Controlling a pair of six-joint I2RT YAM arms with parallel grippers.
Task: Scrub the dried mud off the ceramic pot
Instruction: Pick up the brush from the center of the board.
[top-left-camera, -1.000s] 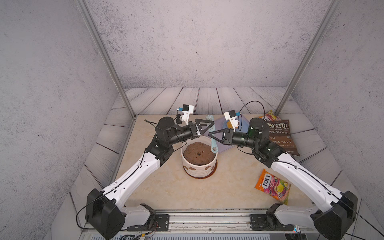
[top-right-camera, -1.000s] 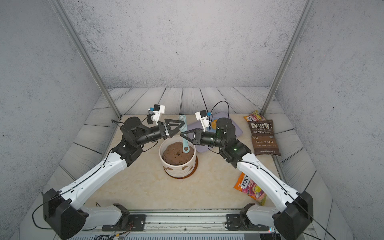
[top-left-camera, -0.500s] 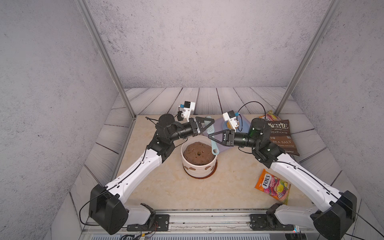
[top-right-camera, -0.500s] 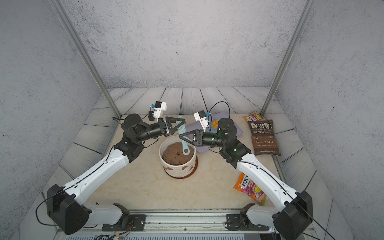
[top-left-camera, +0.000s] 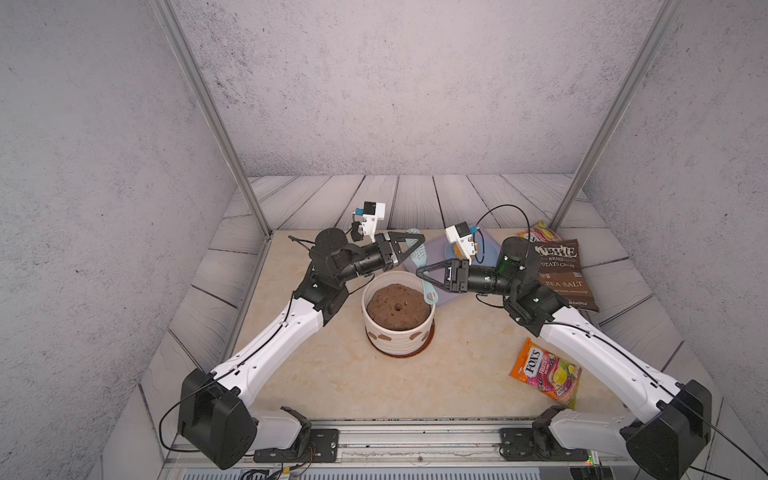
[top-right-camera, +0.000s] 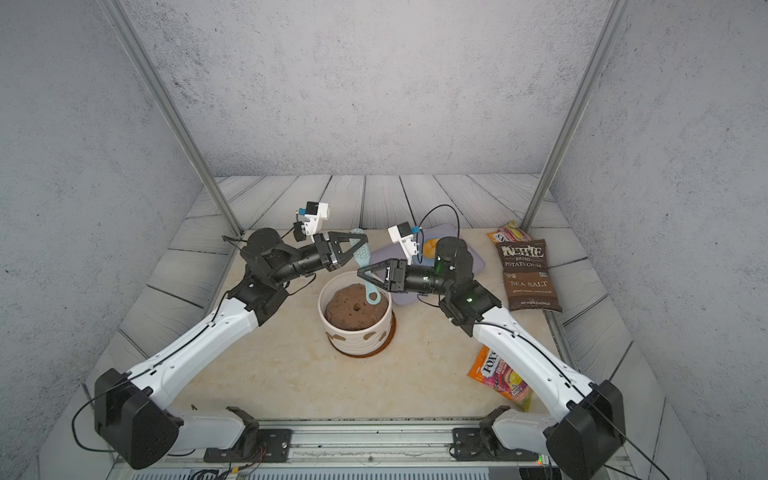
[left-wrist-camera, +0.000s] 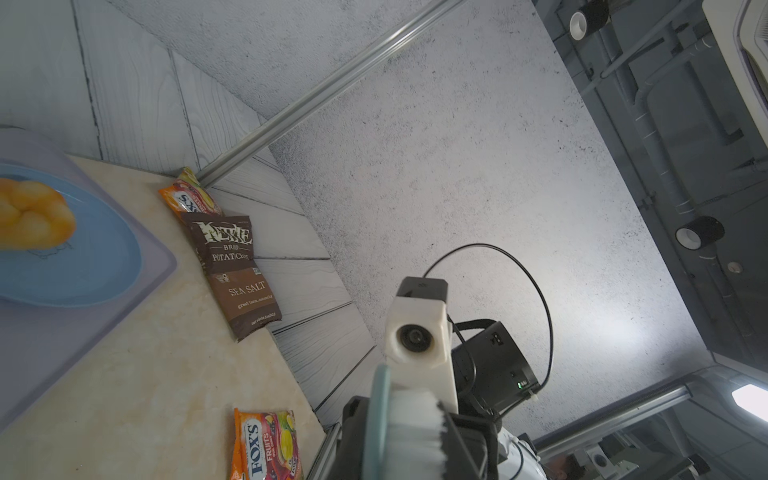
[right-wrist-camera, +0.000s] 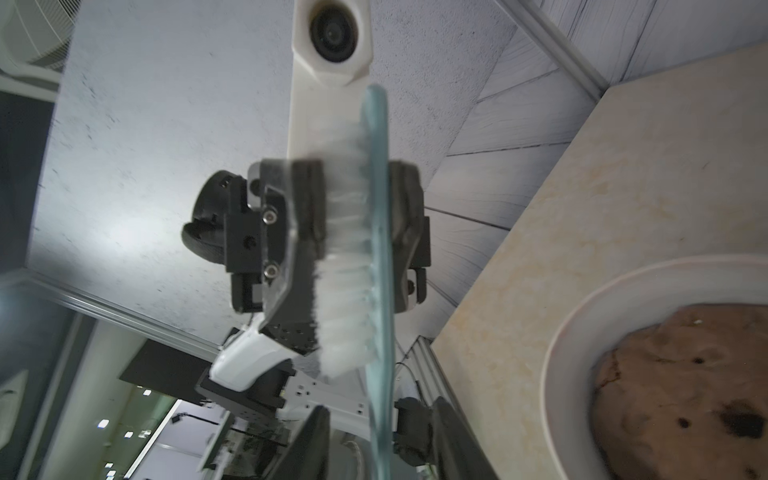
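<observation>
Top views both show the ceramic pot (top-left-camera: 365, 302) on its brown saucer (top-left-camera: 401, 354), directly below the two grippers and filled by a mound of soil (top-left-camera: 399, 305). Dried mud (top-right-camera: 339, 336) patches its near outer wall, and only these views catch those patches.

Above the pot hangs a pale-green scrub brush (top-left-camera: 417, 251), head up, with its handle end just above the rim on the right gripper's side. The left gripper (top-left-camera: 420, 241) pinches the brush head. The right wrist view alone makes this plain: one finger (right-wrist-camera: 307, 199) is sunk in the white bristles and its mate presses the back. The right gripper (top-left-camera: 419, 271) sits lower. In that same wrist view its jaws are spread either side of the handle without touching it.

Left wrist view adds what lies beyond the right gripper: a bread roll (left-wrist-camera: 33, 220) on a blue plate (left-wrist-camera: 91, 274) on a lilac tray (left-wrist-camera: 62, 353). Further out are a brown chip bag (left-wrist-camera: 232, 270) and an orange candy bag (left-wrist-camera: 266, 444).

The tabletop (top-left-camera: 332, 374) is cream and marble-patterned, edged with grey plank panels (top-left-camera: 415, 199). Speckled grey walls (top-left-camera: 374, 104) and metal posts (top-left-camera: 208, 116) enclose it.
</observation>
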